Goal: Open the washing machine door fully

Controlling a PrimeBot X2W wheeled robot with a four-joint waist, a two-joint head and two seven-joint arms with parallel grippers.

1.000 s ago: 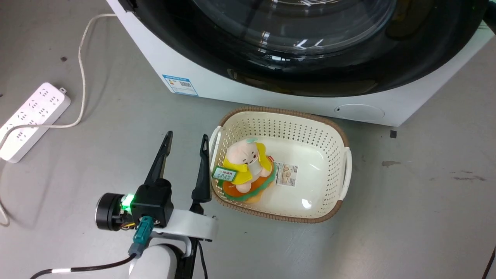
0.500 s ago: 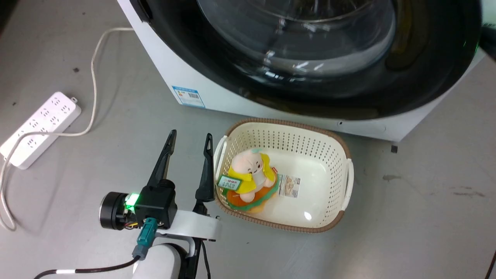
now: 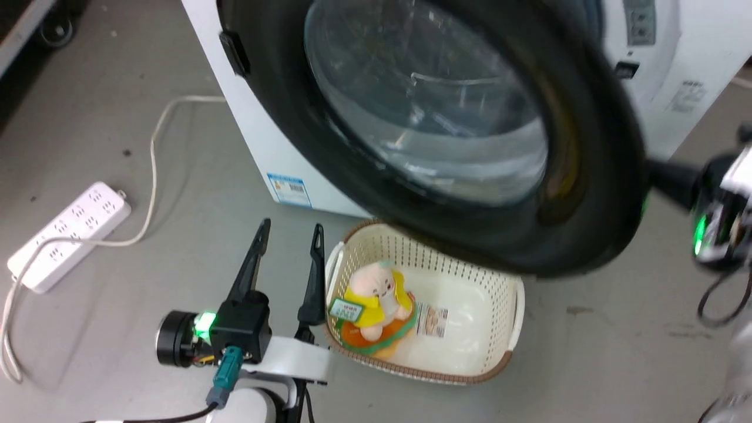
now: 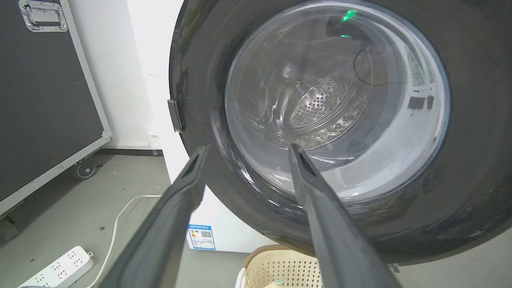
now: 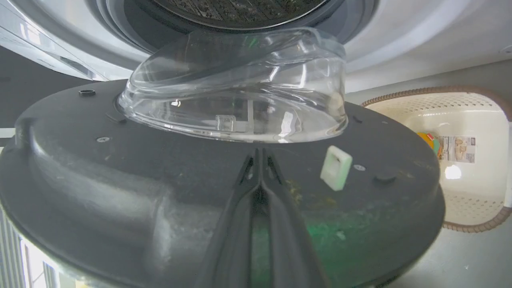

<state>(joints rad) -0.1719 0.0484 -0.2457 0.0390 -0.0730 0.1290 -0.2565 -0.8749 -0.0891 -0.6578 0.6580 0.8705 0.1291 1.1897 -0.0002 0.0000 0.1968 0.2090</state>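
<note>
The washing machine door point(image 3: 587, 194), glossy black with a bulging glass window, stands partly swung out from the white washing machine point(image 3: 247, 135). My right gripper point(image 3: 658, 173) reaches in behind the door's free edge. In the right wrist view it point(image 5: 259, 152) is shut with nothing between its fingers, and its tips rest against the door's dark inner face point(image 5: 120, 180), just below the glass bowl point(image 5: 240, 100). High above the floor, about level with the door, left of the basket, my left gripper point(image 3: 292, 224) is open and holds nothing. In the left wrist view it point(image 4: 248, 147) points at the door's outer side.
A cream basket point(image 3: 511, 329) holding a plush toy point(image 3: 376, 294) sits on the floor under the door's lower edge. A white power strip point(image 3: 64, 235) with its cable lies at the left. A black wheeled case point(image 4: 40, 100) stands left of the machine.
The head camera has tilted up. The door has swung further out from the machine, and my shut right gripper has come into view behind its edge. The left gripper stays high above the floor, left of the basket.
</note>
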